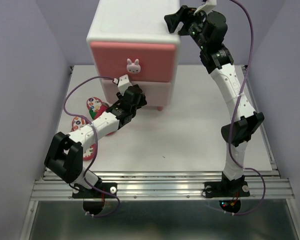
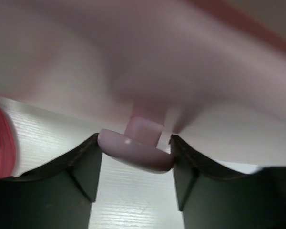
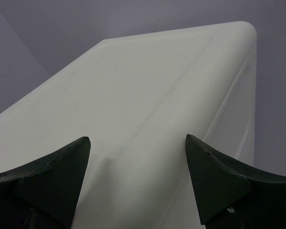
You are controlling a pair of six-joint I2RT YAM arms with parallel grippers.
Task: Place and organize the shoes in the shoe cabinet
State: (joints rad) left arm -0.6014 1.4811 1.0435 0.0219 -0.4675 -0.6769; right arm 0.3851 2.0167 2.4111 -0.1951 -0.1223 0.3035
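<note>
The top view shows the red sandals (image 1: 94, 106) on the table (image 1: 190, 135), left of the cabinet (image 1: 132, 30) and partly under the left arm. Only the left wrist view shows the left gripper (image 2: 135, 143) with one finger on each side of the cabinet's lower knob (image 2: 133, 153); whether they press it I cannot tell. Bare table lies right of the cabinet. The right gripper (image 3: 137, 138) hangs wide apart over the cabinet's top right edge, holding nothing

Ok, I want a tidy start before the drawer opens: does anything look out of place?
Only the red sandals, lying loose and unaligned on the table left of the shoe cabinet, partly hidden under the left arm. Nothing looks damaged.
</note>
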